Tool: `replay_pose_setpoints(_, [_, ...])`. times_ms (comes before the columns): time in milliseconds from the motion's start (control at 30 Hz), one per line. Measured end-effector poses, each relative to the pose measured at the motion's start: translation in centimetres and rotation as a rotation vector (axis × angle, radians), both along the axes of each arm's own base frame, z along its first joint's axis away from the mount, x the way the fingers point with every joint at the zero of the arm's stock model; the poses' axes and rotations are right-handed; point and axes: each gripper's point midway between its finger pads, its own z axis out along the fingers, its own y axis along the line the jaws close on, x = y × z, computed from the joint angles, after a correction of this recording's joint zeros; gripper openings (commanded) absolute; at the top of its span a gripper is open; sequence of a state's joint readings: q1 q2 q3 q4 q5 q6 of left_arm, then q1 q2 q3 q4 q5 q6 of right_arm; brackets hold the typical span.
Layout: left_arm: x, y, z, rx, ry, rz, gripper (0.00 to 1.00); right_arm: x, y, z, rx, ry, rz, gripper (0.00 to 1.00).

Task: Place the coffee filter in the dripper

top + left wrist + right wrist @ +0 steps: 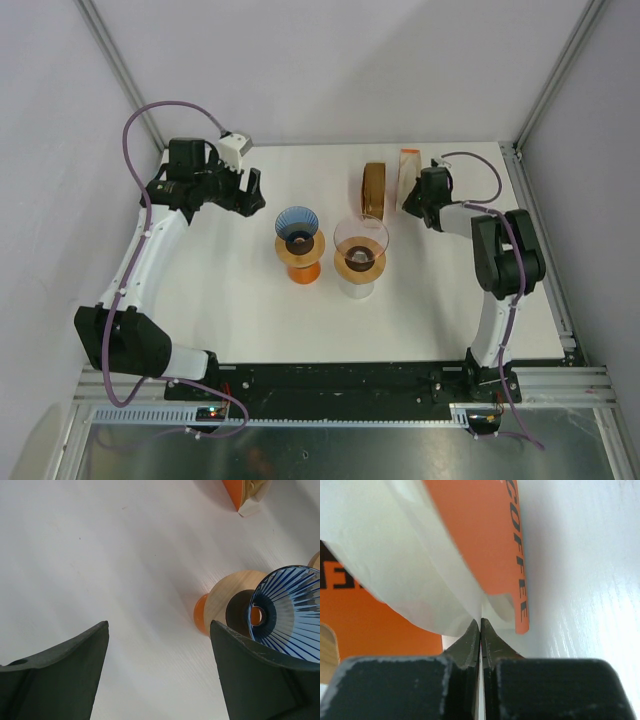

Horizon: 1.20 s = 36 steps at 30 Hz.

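Observation:
My right gripper [412, 200] is shut on the edge of a white paper coffee filter [415, 575] that sticks out of an orange filter box [408, 176] at the back right; the wrist view shows its jaws [480, 625] pinched on the paper. A blue ribbed dripper [297, 226] on a wooden and orange stand sits mid-table, also in the left wrist view [292, 612]. A clear glass dripper [360, 240] on a white base stands to its right. My left gripper [250, 192] is open and empty, left of the blue dripper.
An amber holder [374, 190] stands upright behind the clear dripper, beside the filter box. Metal frame posts rise at the table's back corners. The black mounting rail runs along the near edge.

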<state>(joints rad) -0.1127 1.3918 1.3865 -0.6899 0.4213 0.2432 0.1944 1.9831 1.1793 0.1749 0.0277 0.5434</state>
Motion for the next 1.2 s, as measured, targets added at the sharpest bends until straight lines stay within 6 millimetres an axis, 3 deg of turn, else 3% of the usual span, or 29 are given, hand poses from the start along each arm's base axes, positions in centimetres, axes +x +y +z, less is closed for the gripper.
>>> replay_pose_setpoints(133, [0.0, 0.0, 0.0, -0.001, 0.0, -0.001, 0.86, -0.9, 0.3, 1.6, -0.054, -0.005, 0.021, 0.0])
replay_pose_setpoints(367, [-0.1, -0.1, 0.1, -0.007, 0.0, -0.008, 0.86, -1.6, 0.8, 7.8, -0.119, -0.11, 0.046, 0.0])
replay_pose_setpoints(567, [-0.5, -0.4, 0.1, -0.018, 0.0, -0.02, 0.86, -3.1, -0.2, 9.1, -0.169, -0.088, 0.054, 0.0])
replay_pose_setpoints(700, [-0.9, -0.6, 0.5, -0.031, -0.008, -0.036, 0.85, -5.3, -0.5, 11.5, -0.201, -0.084, 0.098, 0.0])
replay_pose_setpoints(933, [-1.9, -1.6, 1.9, -0.069, -0.034, -0.078, 0.85, -10.4, -1.7, 20.2, -0.202, -0.205, 0.173, 0.0])
replay_pose_setpoints(1067, [-2.9, -3.2, 3.0, -0.078, -0.061, -0.129, 0.85, -14.0, -2.7, 24.0, -0.209, -0.241, 0.194, 0.0])
replay_pose_setpoints(1200, [-4.3, -5.7, 4.9, -0.087, -0.11, -0.21, 0.86, -17.3, -2.6, 26.8, -0.198, -0.255, 0.252, 0.0])
